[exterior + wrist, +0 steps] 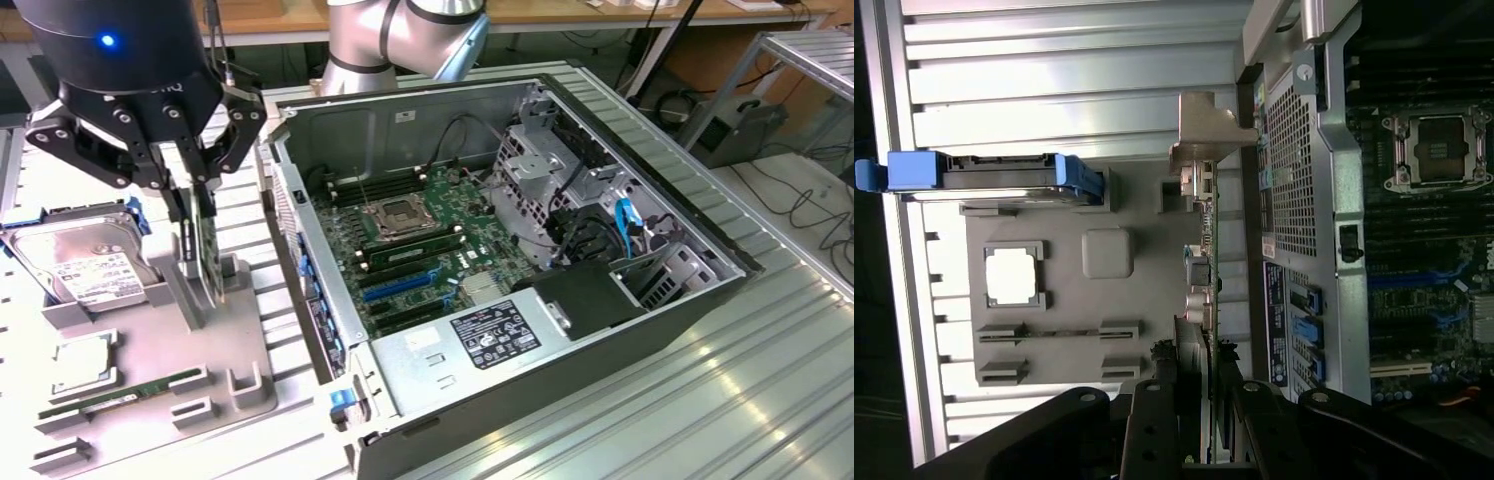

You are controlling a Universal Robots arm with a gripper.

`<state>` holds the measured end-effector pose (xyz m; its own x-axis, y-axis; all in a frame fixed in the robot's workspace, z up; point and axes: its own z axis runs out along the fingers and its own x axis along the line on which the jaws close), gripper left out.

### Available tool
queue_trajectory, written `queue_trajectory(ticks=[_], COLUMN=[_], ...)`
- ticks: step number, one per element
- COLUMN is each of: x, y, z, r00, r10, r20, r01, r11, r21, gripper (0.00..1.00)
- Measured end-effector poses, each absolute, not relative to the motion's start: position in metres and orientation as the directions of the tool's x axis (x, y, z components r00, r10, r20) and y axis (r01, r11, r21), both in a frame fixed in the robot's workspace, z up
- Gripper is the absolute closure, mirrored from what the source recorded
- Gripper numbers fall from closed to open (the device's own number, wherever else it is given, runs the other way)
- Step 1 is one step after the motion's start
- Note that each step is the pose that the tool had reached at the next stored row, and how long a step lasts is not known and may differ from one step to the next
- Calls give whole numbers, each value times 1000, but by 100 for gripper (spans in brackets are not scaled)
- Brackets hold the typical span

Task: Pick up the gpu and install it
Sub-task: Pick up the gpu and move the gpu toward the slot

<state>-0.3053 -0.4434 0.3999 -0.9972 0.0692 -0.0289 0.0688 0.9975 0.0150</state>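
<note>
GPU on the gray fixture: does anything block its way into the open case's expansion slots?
Only the case's near wall rises between the gpu and the blue slots; the case is open above, the slots bare.

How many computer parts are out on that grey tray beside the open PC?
4: the hard drive farthest back, the processor chip in the middle, the memory stick nearest the camera, the gpu upright in the pincer. None seems hidden.

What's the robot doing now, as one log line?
gripper: at gpu | gpu: upright in gray holder | computer case: open, gpu not inside
</note>
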Motion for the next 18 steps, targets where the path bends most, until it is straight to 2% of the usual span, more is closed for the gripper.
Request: queue_trajectory(ticks=[18], x=[-305], y=[-443], z=[404], r00=[-997], r10=[69], r20=[-29], r01=[69], r11=[998], r21=[15], gripper=[74])
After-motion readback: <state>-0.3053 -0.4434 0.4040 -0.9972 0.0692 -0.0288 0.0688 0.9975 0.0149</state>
